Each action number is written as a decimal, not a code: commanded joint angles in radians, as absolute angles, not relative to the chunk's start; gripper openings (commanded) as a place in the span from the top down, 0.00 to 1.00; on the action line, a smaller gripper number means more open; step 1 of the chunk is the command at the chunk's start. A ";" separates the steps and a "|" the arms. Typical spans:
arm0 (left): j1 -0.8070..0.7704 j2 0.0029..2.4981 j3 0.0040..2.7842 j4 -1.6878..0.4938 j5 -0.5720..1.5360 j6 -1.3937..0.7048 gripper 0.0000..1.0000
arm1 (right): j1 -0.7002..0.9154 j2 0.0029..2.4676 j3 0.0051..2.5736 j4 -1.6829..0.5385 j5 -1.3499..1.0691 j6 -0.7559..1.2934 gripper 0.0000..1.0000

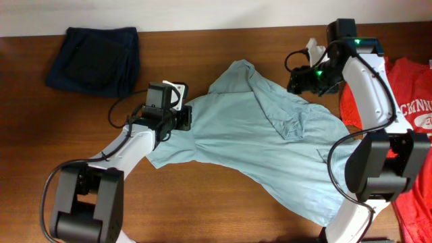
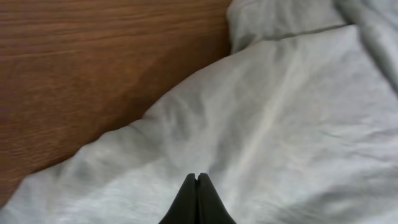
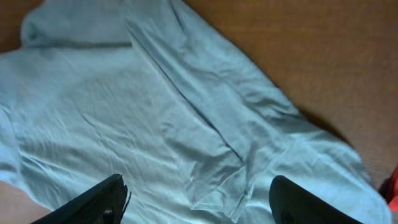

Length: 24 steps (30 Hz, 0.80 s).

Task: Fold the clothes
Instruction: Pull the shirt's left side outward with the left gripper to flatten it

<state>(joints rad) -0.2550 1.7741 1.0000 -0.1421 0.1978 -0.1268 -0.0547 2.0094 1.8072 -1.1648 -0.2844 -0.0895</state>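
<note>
The pale grey-teal T-shirt [image 1: 250,135] lies crumpled across the middle of the table, with one sleeve flap folded over its upper right part. My left gripper [image 1: 185,116] is at the shirt's left edge. In the left wrist view its fingers [image 2: 197,178] are pressed together over the shirt cloth [image 2: 280,112], and no cloth shows between them. My right gripper [image 1: 297,81] hovers over the shirt's upper right. In the right wrist view its fingers [image 3: 199,205] are wide open and empty above the folded flap [image 3: 211,162]. The red T-shirt [image 1: 412,94] with white lettering lies at the right edge.
A dark navy garment [image 1: 98,61] lies folded at the table's back left. Bare brown wood [image 1: 223,202] shows in front of the shirt and beside it in the left wrist view [image 2: 81,74]. A sliver of red cloth [image 3: 392,186] shows at the right wrist view's edge.
</note>
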 commanded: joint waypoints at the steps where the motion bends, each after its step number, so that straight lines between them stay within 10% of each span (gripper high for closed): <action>1: -0.255 1.815 1.007 -0.134 0.160 -0.103 0.98 | -0.053 2.003 1.771 -1.167 -0.274 -0.101 0.21; 16: -0.248 1.818 1.039 -0.167 0.155 0.001 0.98 | -0.053 2.003 1.763 -1.179 -0.231 -0.100 0.24; 19: -0.229 1.818 1.131 -0.303 0.156 0.095 0.98 | -0.053 2.003 1.763 -1.176 -0.231 -0.099 0.00; 24: -0.221 1.820 1.188 -0.366 0.164 0.147 0.98 | -0.053 2.003 1.763 -1.164 -0.231 -0.099 0.01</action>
<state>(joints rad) -0.2291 1.8107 1.1511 -0.3622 0.1638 0.0605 -0.0544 2.0094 1.7691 -1.1698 -0.2428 -0.0933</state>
